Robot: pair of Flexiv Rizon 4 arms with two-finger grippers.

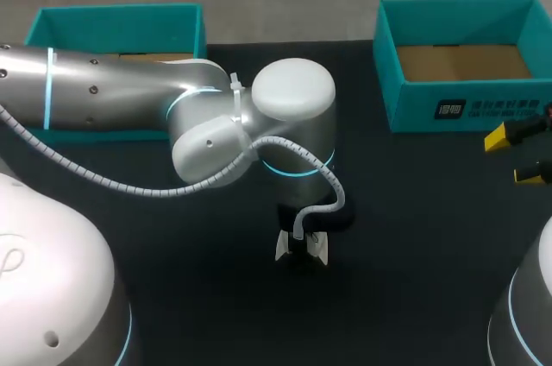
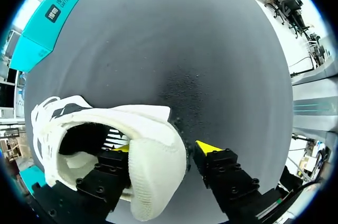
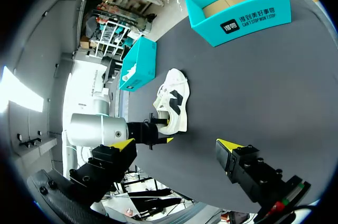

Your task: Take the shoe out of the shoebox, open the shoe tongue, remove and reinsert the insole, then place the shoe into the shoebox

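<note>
Since the shoe [image 3: 174,102] sits mid-table, left gripper [image 2: 165,147] jaws apart around its heel, I'd pinch that heel firmly before the wide-open right gripper [image 3: 175,143] comes over for the tongue.

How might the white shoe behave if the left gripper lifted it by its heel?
The shoe probably feels light: its upper looks knitted. Its padded heel, straddled by the left gripper, may squash rather than slip. Held there, the toe would likely droop.

Black matte table [image 1: 414,236], faintly speckled surface
</note>
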